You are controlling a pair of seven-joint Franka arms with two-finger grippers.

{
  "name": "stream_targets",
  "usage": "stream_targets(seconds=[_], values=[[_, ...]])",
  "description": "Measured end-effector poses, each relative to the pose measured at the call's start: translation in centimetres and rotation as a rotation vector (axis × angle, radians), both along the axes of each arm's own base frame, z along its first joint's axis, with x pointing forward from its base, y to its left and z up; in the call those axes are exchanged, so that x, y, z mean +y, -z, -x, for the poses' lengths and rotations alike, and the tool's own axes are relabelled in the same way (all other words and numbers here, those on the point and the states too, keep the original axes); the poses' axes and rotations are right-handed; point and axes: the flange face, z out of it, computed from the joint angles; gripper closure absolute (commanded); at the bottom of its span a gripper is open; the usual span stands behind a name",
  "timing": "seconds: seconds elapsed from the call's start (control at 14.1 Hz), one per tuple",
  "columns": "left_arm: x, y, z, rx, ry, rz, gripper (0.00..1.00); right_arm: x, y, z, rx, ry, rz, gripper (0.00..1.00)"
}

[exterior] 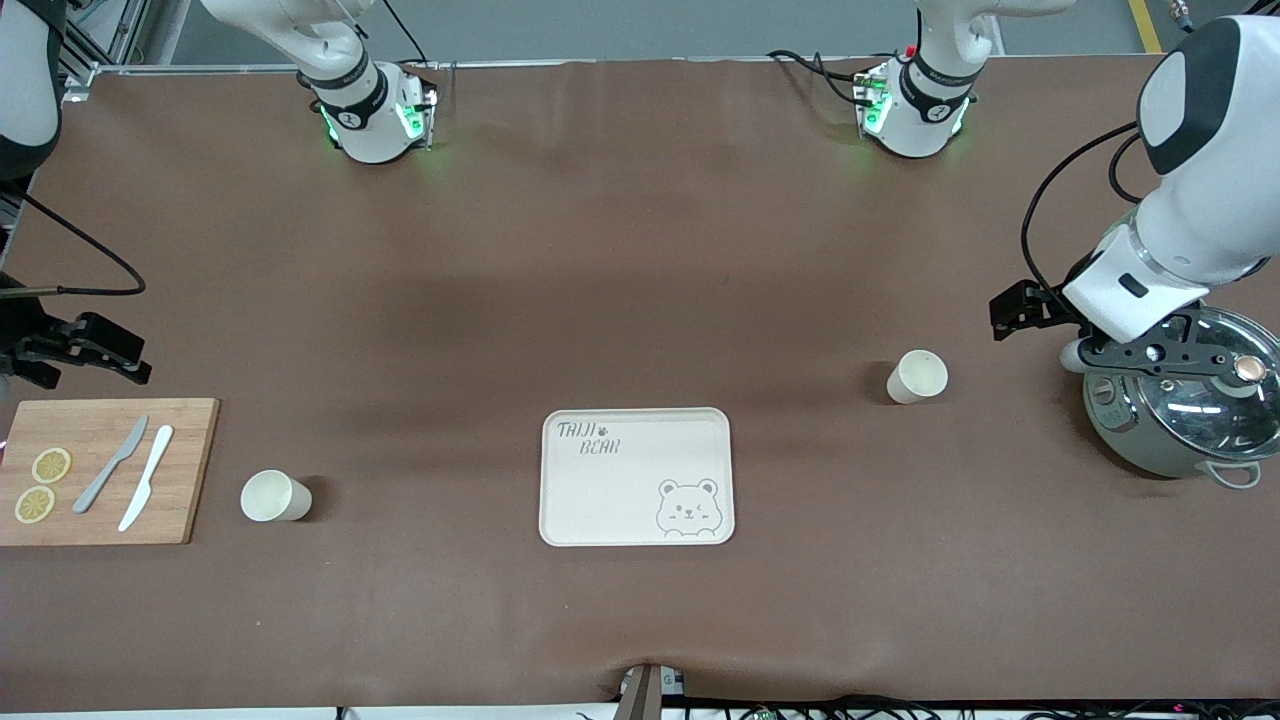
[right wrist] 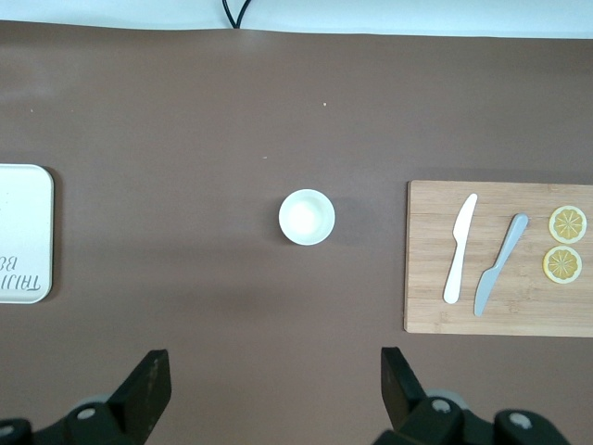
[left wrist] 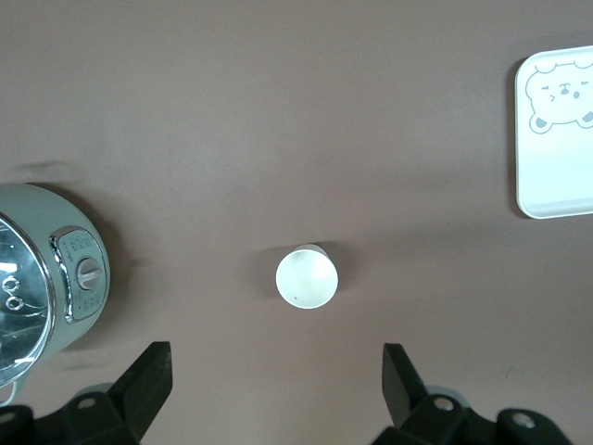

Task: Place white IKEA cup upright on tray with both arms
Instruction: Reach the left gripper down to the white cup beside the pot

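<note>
The cream tray (exterior: 610,500) with the bear face lies mid-table, nearer the front camera, with nothing on it. One white cup (exterior: 917,376) stands upright toward the left arm's end; my left wrist view looks down into this cup (left wrist: 307,277). My left gripper (left wrist: 276,359) hangs open high over the table beside the pot, holding nothing. A second white cup (exterior: 274,496) stands upright next to the cutting board. My right gripper (right wrist: 273,363) hovers open and unladen over bare table, looking down on that cup (right wrist: 307,217).
A grey-green pot (exterior: 1150,440) with a glass lid stands at the left arm's end. At the right arm's end lies a wooden cutting board (exterior: 190,470) carrying a grey knife (exterior: 110,464), a white knife (exterior: 146,491) and two lemon slices (exterior: 51,465).
</note>
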Motion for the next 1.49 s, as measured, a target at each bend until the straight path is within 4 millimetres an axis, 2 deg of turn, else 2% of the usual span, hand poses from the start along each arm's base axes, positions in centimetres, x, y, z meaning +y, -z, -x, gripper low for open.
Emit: stream_targets(seconds=[0.35,0.5,0.64,0.78,0.92,0.99,1.06,1.21,1.49], values=[[-0.1,0.2,0.0,0.003,0.002,0.0,0.0,0.0,0.0,0.0,0.0,0.0,0.002,0.0],[-0.4,1.5,-0.2,0.025,0.007,-0.002,0.0,0.0,0.0,0.0,0.0,0.0,0.002,0.0],[-0.7,5.4,-0.5,0.017,0.012,0.001,0.0,0.0,0.0,0.0,-0.001,0.0,0.002,0.0],[-0.7,12.2,-0.1,-0.042,0.016,0.013,0.0,0.0,0.0,0.0,-0.001,0.0,0.002,0.0],[-0.3,19.5,2.0,-0.093,0.019,0.025,0.0,0.0,-0.1,0.0,-0.003,0.0,0.003,0.0],[0.0,22.0,3.2,-0.108,0.022,0.029,0.0,0.0,-0.1,0.0,-0.004,0.0,0.003,0.0],[0.3,23.8,4.2,-0.116,0.031,0.031,0.0,0.0,-0.1,0.0,-0.005,0.0,0.003,0.0],[1.7,25.2,5.1,-0.114,0.052,0.027,0.0,0.1,-0.1,0.0,-0.005,-0.002,0.002,0.0],[5.4,25.8,5.6,-0.104,0.088,0.017,0.0,0.0,0.3,-0.2,0.002,-0.001,0.003,0.0]])
